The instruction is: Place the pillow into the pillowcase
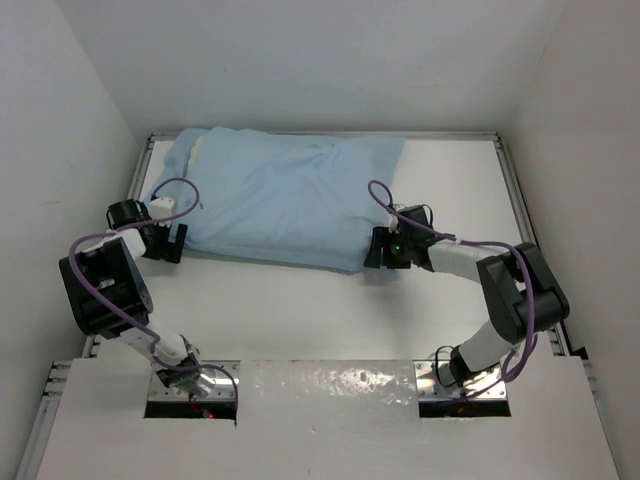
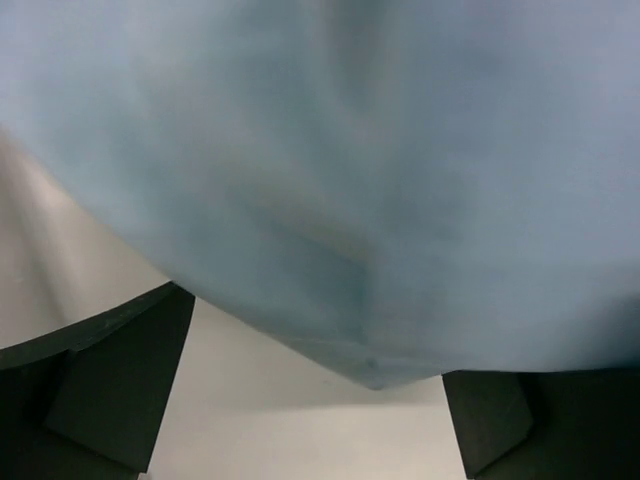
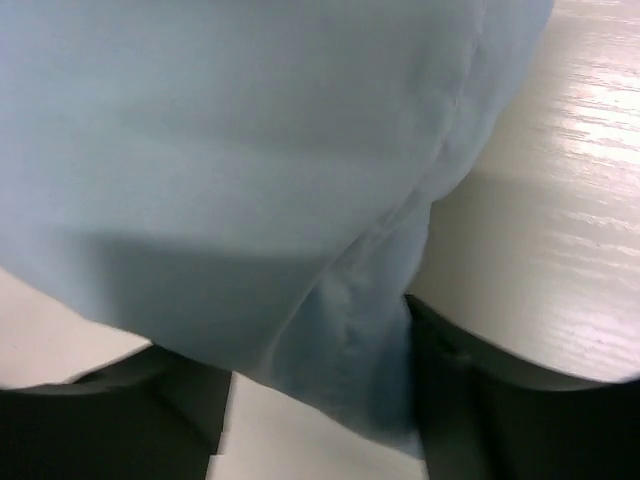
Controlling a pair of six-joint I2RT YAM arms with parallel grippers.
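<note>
The pillowcase (image 1: 285, 200) lies across the back of the table with its light blue side showing, and it looks filled out. A small cream patch of the pillow (image 1: 199, 150) shows at its far left end; the rest is hidden. My left gripper (image 1: 166, 241) is at the case's near left corner. In the left wrist view it is open (image 2: 315, 420), with the cloth corner (image 2: 370, 370) hanging above the gap. My right gripper (image 1: 386, 249) is at the near right corner. It is open (image 3: 320, 430), with a cloth fold (image 3: 350, 340) between its fingers, against the right finger (image 3: 500, 410).
White walls close in the table on the left, back and right. A metal rail (image 1: 520, 210) runs along the right edge. A white shelf (image 1: 330, 400) covers the near edge over the arm bases. Bare tabletop (image 1: 300, 310) lies between the case and the shelf.
</note>
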